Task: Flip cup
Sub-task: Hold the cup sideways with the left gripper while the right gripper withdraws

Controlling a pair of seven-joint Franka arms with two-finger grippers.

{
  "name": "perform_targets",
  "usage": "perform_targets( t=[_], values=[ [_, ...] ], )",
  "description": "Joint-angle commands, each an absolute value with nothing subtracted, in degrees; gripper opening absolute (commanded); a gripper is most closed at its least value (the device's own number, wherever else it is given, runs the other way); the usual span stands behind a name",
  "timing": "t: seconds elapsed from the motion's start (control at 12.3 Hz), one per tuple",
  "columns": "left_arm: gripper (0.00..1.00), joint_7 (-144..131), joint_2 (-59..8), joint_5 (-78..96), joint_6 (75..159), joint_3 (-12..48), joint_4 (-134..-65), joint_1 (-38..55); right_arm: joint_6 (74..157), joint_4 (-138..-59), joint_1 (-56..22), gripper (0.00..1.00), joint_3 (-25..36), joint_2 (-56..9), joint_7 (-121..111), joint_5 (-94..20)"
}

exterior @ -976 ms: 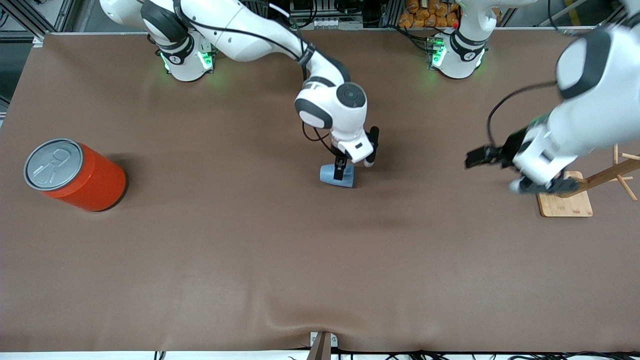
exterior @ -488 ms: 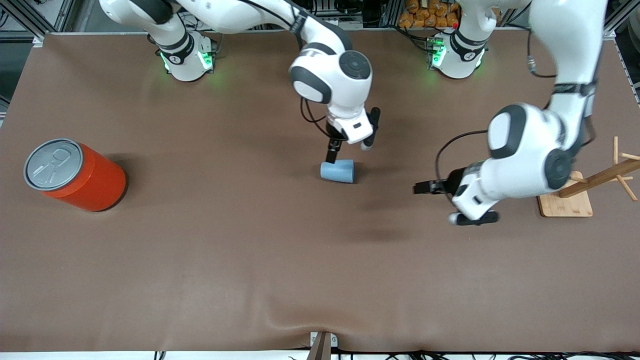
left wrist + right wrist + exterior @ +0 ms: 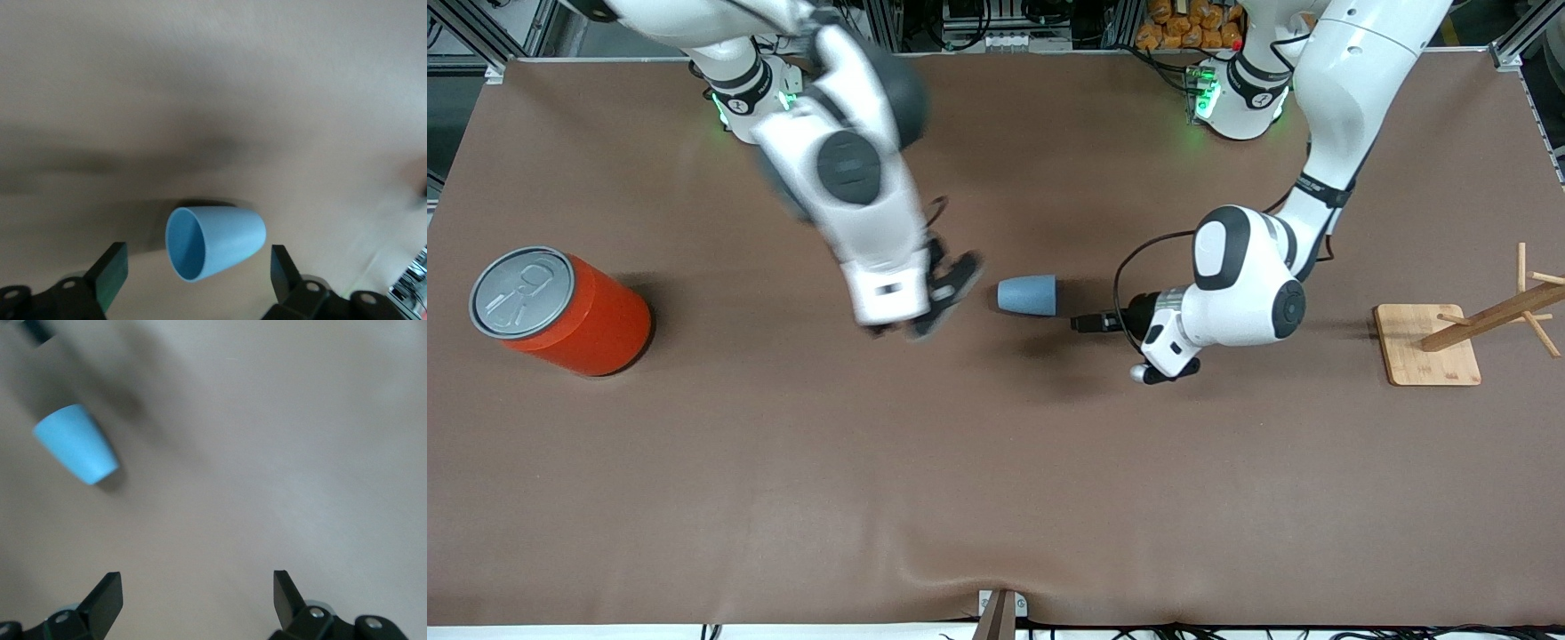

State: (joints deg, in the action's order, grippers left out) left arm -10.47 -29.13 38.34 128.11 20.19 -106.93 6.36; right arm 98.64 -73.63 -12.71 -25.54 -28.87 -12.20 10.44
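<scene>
The left gripper [image 3: 193,283] is sitting low over the table [image 3: 996,498] just beside the cup [image 3: 1027,295], toward the left arm's end, with its jaws standing wide and nothing between them; only the left wrist view is showing the cup's open mouth, which is facing this gripper, and a plain hollow interior. The front view is showing the cup lying on its side near the table's middle, light blue, matte, tapered and handleless, wide end pointing toward the left arm's end. The right wrist view is showing only the cup's [image 3: 75,443] closed narrow base and outer wall, well apart from the right gripper [image 3: 198,597], whose fingers are also spread wide and holding nothing. In the front view the right gripper [image 3: 925,307] is hanging over bare table beside the cup's narrow end, its arm angling down from its base
</scene>
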Motion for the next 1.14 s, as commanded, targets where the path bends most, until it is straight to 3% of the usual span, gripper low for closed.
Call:
perform_targets(
  t=[0.0, 0.24, 0.41, 0.57, 0.73, 1.06],
  values=[
    [0.91, -3.81, -28.21, 45.67, 131.82, 20.39, -111.52, 7.03, 96.59, -70.42, -6.10, 1.00, -26.10, -26.72, -11.87, 8.62],
    [0.90, 8.04, -28.30, 60.15, 134.20, 20.39, -116.09, 8.00, 97.11, -69.44, 0.95, 1.00, -25.85, -25.49, -11.78, 8.26],
    [0.89, 17.53, -28.30, 67.12, 134.21, 20.30, -119.25, 7.56, 95.99, -65.59, 1.67, 1.00, -21.04, -24.97, -11.43, 7.39],
    [0.86, 24.67, -28.48, 73.01, 134.21, 20.30, -121.11, 7.47, 89.23, -65.74, 1.49, 1.00, -15.50, -20.93, -2.44, 2.59],
    [0.82, 27.59, -28.39, 76.10, 134.21, 20.30, -122.34, 7.47, 88.50, -69.24, 0.88, 1.00, -7.60, -16.29, 7.77, -4.98],
    [0.68, 27.77, -28.74, 78.13, 134.21, 20.30, -122.26, 7.82, 89.82, -81.25, 0.79, 1.00, -2.82, -6.54, 19.07, -5.54]
  ],
)
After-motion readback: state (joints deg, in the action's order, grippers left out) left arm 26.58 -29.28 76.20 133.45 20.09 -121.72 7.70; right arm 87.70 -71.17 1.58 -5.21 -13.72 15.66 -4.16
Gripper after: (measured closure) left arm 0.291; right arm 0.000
